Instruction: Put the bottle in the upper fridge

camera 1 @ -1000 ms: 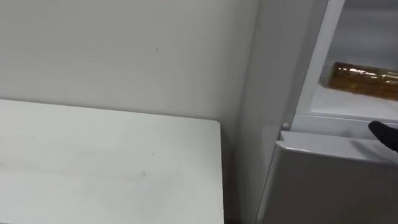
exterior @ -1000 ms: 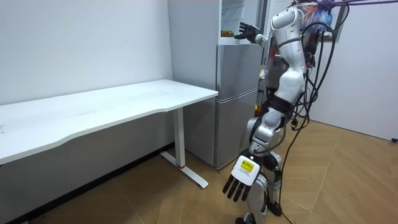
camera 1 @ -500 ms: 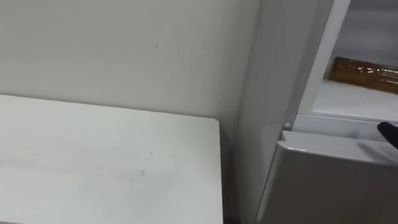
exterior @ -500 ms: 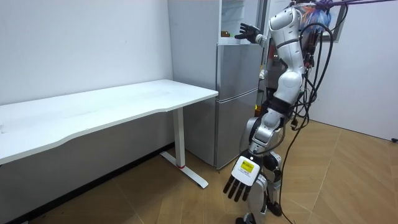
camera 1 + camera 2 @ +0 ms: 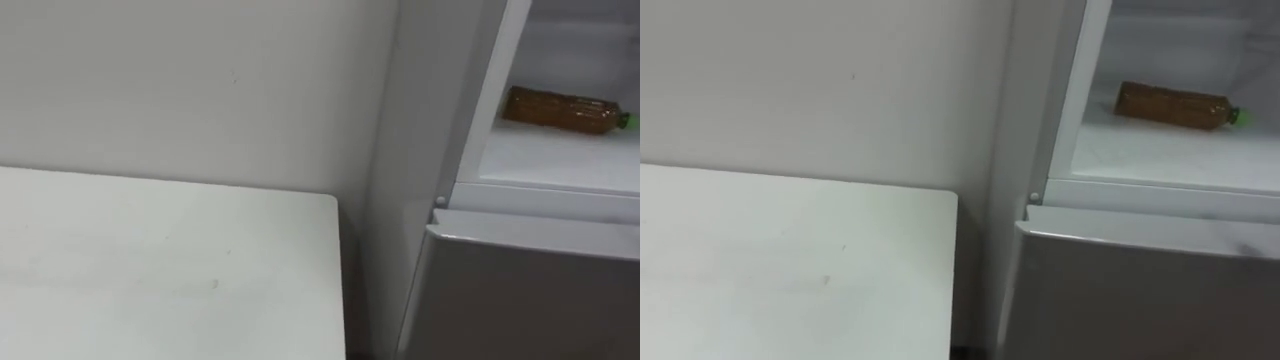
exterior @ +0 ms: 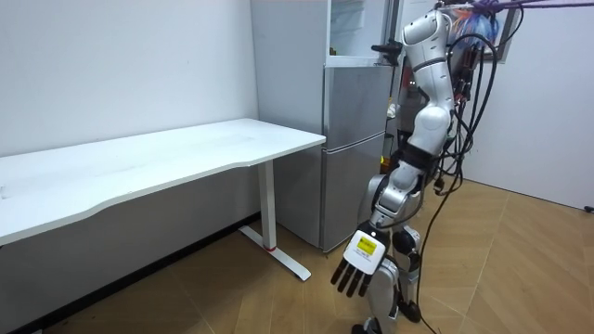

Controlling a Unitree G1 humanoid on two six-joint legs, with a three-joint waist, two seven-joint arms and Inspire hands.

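As the right robot hand [image 6: 381,48] withdraws, the bottle [image 5: 560,108] lies shelved.

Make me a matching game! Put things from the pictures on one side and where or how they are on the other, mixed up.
Things:
1. brown plastic bottle with a green cap
2. white rectangular table
3. left robot hand
4. grey lower fridge door

Places or states:
A. hangs low, fingers straight
B. shut
C. lies on its side on the upper fridge's white shelf
D. stands left of the fridge

Pairs: 1-C, 2-D, 3-A, 4-B
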